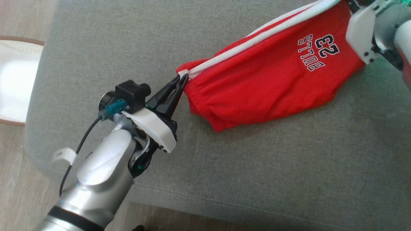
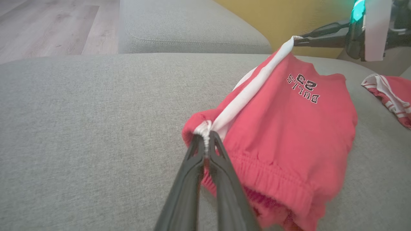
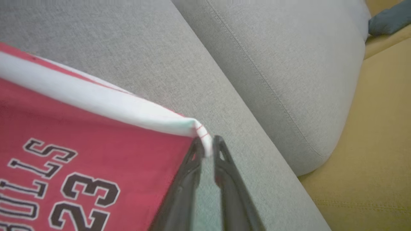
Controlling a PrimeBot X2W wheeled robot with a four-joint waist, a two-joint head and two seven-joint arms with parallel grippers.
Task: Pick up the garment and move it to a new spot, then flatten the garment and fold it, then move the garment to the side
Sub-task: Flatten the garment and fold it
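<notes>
While left pincer (image 1: pixel 181 79) clamps shorts (image 1: pixel 257 86) waistband, right pincer (image 3: pixel 208 148) clamps stripe end, arms spread.

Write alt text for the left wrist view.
The left pincer pinches the white-striped waistband corner of red Bulls 23 shorts, stretched over a grey sofa cushion to the right pincer, which grips the stripe's far end. Another red-and-white garment lies at the right edge.
</notes>
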